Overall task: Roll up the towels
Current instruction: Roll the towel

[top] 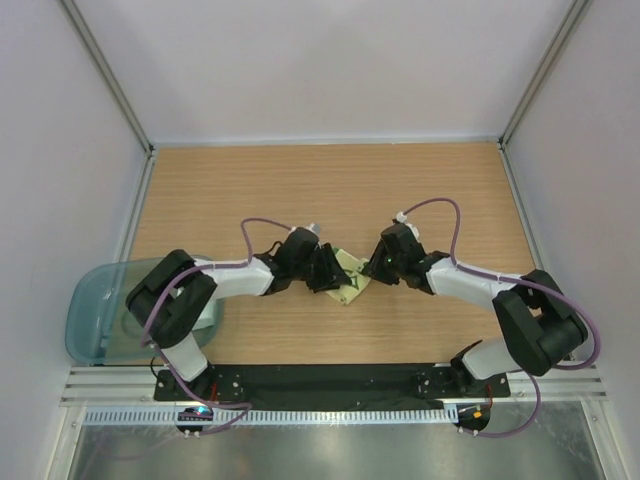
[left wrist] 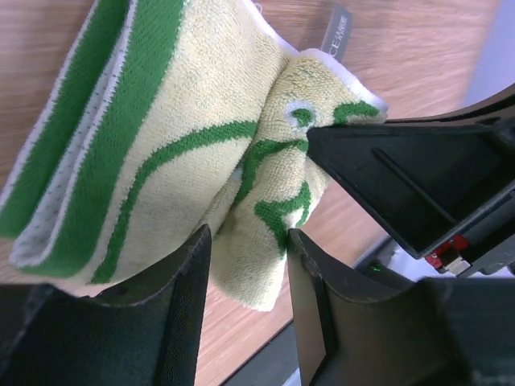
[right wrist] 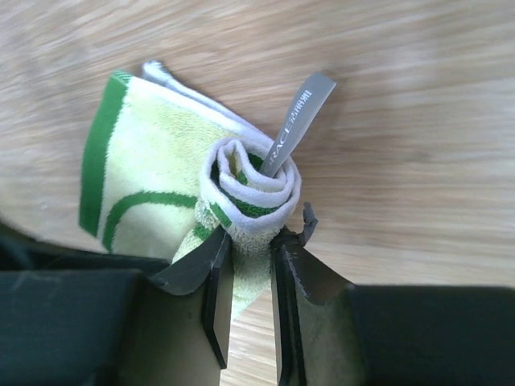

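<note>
1. Walls (top: 320, 70): the work area is being closed in on three sides by plain pale panels.
2. Wooden table (top: 330, 190): the work is being done on its smooth, bare top. Little friction is probably being offered, so a released roll could slide or spring open.
3. Translucent bin (top: 95, 310): it is being partly overhung by the left arm at the table's left edge, well apart from the cloth.
4. Green-and-cream towel (top: 350, 284): it is being worked between both grippers near the table's middle front. One end is wound into a coil and the rest is folded flat.
5. Right gripper (right wrist: 251, 241): the jaws are being held narrow, pinched on the coiled end. If that pinch slips, the coil is likely to unwind.
6. Left gripper (left wrist: 249, 241): the jaws are being held partly apart with a fold of the towel between them. Whether the fold is being pressed cannot be told. Slack here would give a loose, skewed roll.
7. Grey label tab (right wrist: 294, 121): it is being pushed out of the coil's centre, where a finger could snag it.
</note>
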